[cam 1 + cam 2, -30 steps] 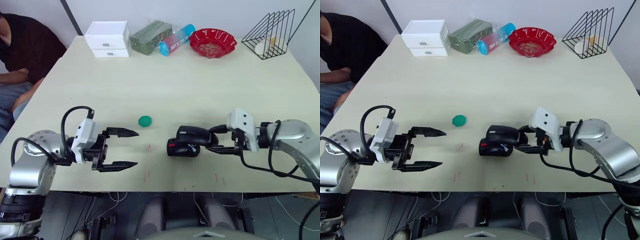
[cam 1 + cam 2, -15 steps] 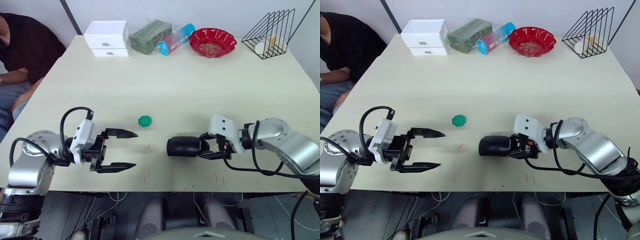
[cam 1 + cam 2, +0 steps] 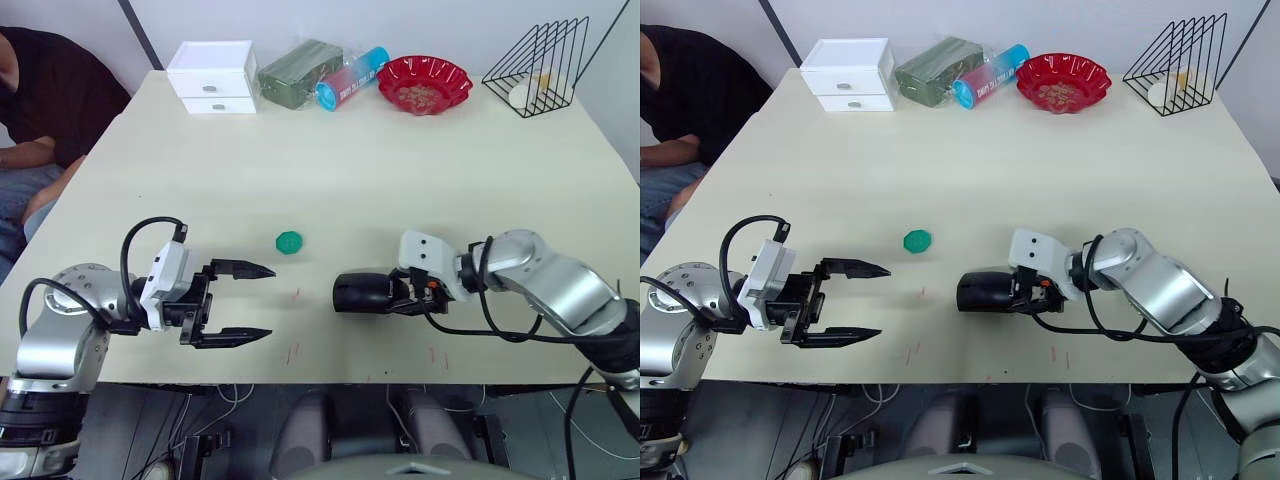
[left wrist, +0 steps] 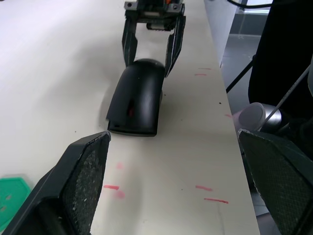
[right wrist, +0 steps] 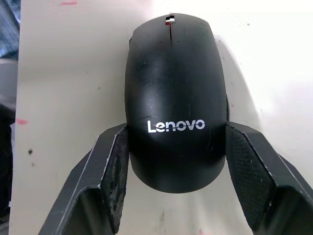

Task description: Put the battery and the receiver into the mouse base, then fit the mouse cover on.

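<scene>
The mouse cover [image 3: 362, 291], a glossy black shell, lies flat on the mouse base near the table's front edge. Only a red sliver of the base's scroll wheel [image 5: 169, 20] shows at the cover's nose. My right gripper [image 3: 396, 295] is shut on the cover's rear, with one finger pad [image 5: 117, 171] against each side. My left gripper [image 3: 270, 301] hovers open and empty to the left of the mouse, a hand's width away. The battery and the receiver are hidden.
A small green hexagonal dish [image 3: 289, 241] sits behind the gap between gripper and mouse. Along the far edge stand a white drawer box [image 3: 213, 77], a green packet [image 3: 300, 72], a blue-red can [image 3: 352, 78], a red bowl [image 3: 424, 83] and a wire rack [image 3: 540, 62]. A person [image 3: 40, 110] sits at the left.
My right gripper lowered the tilted cover flat onto the base, and that arm shifted left. The left gripper has not moved.
</scene>
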Robot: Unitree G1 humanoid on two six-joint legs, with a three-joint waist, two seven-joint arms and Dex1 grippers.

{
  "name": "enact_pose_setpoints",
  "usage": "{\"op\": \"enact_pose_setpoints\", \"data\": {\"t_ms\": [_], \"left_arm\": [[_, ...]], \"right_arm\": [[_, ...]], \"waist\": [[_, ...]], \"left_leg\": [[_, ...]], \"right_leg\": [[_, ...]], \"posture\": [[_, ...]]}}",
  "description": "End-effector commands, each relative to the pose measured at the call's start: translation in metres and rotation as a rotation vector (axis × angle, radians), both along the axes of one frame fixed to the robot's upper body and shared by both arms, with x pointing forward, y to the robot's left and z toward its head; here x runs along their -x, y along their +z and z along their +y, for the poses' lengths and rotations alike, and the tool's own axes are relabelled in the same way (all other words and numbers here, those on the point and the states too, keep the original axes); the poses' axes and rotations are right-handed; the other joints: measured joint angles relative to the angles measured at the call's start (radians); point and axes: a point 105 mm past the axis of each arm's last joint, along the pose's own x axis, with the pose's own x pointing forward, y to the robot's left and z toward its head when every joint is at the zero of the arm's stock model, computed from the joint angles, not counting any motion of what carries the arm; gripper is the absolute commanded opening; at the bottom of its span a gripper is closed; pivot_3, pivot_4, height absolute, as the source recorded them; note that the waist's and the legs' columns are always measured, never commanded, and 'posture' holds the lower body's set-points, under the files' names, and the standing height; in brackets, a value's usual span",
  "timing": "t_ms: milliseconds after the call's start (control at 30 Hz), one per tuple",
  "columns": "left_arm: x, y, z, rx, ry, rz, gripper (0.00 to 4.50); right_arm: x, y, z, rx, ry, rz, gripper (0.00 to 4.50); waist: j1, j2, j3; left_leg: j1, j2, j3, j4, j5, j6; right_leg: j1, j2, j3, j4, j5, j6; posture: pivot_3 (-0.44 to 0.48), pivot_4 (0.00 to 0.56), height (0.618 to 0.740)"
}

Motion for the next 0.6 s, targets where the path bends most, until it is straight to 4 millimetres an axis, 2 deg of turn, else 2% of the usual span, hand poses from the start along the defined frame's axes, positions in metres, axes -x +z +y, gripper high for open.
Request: {"op": "enact_pose_setpoints", "data": {"t_ms": [33, 600], "left_arm": [[0.0014, 0.006, -0.0021, -0.012, -0.016, -0.036, 4.5], [0.002, 0.0033, -0.0017, -0.014, -0.015, -0.033, 4.5]], "right_arm": [[-0.002, 0.0057, 0.0022, 0.016, 0.004, -0.024, 2.62], [-0.0024, -0.0033, -0.0005, 0.079, 0.001, -0.018, 2.62]], "waist": [[0.0, 0.0, 0.0], [0.0, 0.0, 0.0]], "left_leg": [[0.0, 0.0, 0.0, 0.0, 0.0, 0.0], [-0.001, 0.0, 0.0, 0.0, 0.0, 0.0]], "right_leg": [[0.0, 0.0, 0.0, 0.0, 0.0, 0.0], [-0.001, 0.0, 0.0, 0.0, 0.0, 0.0]], "posture": [[0.0, 0.15, 0.74], [0.0, 0.15, 0.74]]}}
